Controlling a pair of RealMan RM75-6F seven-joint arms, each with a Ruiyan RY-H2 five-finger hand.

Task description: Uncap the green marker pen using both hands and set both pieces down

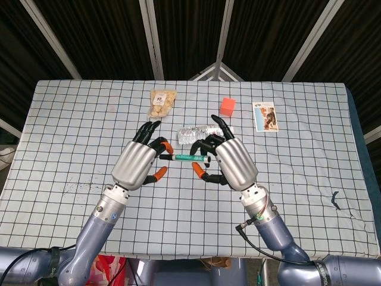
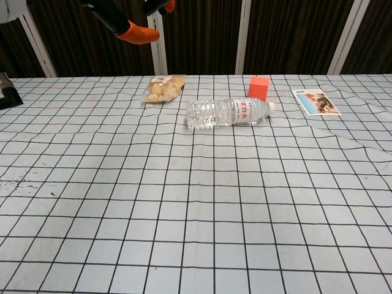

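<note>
Above the counter, both hands are raised with the marker level between them. The right hand grips the marker's right end, fingers curled round it. The left hand is at the other end, its orange-tipped fingers touching or just beside the tip; I cannot tell if they have closed on it. The cap looks to be on. Behind the hands a bottle lies on its side on the checked cloth, with a snack bag to its left, an orange block just behind it and a card off to the right.
</note>
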